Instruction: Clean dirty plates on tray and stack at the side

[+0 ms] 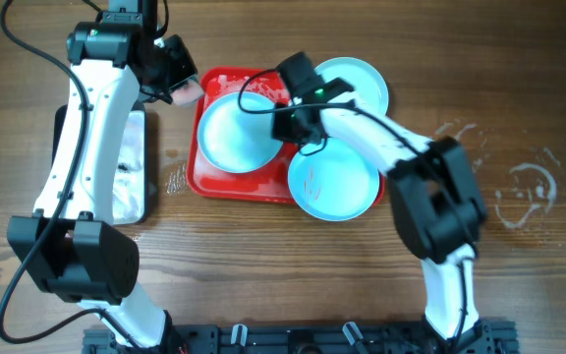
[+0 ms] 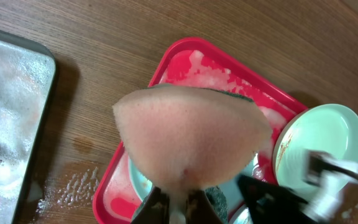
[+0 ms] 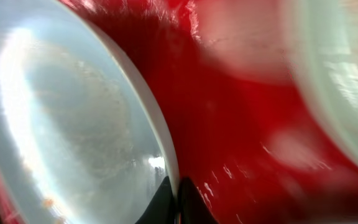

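Observation:
The red tray (image 1: 214,182) lies at the table's middle, wet with suds. One pale blue plate (image 1: 232,130) rests in it, tilted up at its right rim. My right gripper (image 1: 285,106) is shut on that rim (image 3: 166,158). A second plate (image 1: 334,182) overlaps the tray's right edge. A third plate (image 1: 367,81) lies behind my right arm. My left gripper (image 1: 180,84) hangs at the tray's back left corner, shut on a pink sponge (image 2: 188,140) with a green scouring side, above the tray (image 2: 114,186).
A silver metal pan (image 1: 131,177) with soapy water stands left of the tray, also in the left wrist view (image 2: 11,118). Water drops lie on the wood between pan and tray (image 1: 177,180). White suds smears mark the table at the right (image 1: 529,192).

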